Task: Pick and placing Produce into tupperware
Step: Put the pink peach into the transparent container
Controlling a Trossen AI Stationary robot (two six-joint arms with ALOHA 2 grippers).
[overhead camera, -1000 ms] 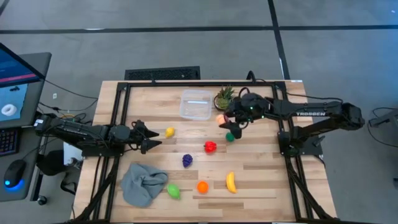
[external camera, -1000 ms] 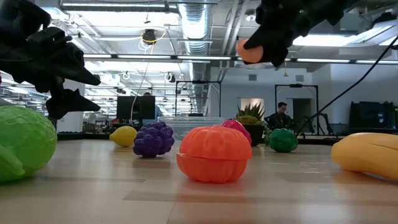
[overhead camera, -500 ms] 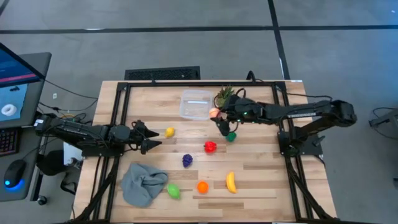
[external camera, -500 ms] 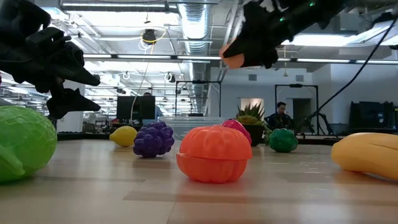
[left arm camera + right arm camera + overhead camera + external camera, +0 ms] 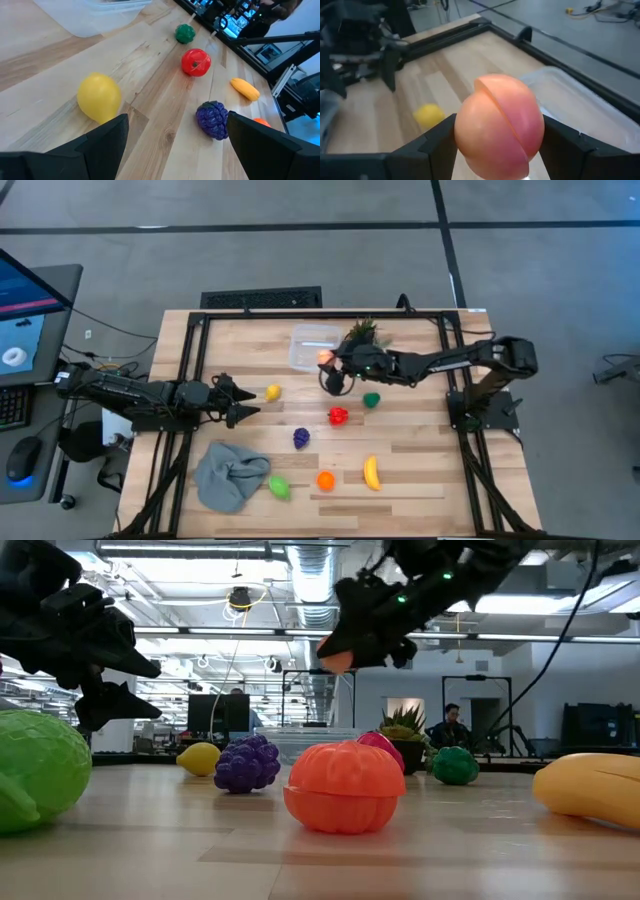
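While right gripper (image 5: 327,360) grips peach (image 5: 499,125), tupperware (image 5: 580,107) half hidden

No legible text, labels or nos. anywhere in view.

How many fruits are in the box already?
None that I can see: the tupperware looks empty. The right gripper holds a peach at its edge. The left gripper waits open by the lemon. Grapes, tomato and banana are still waiting.
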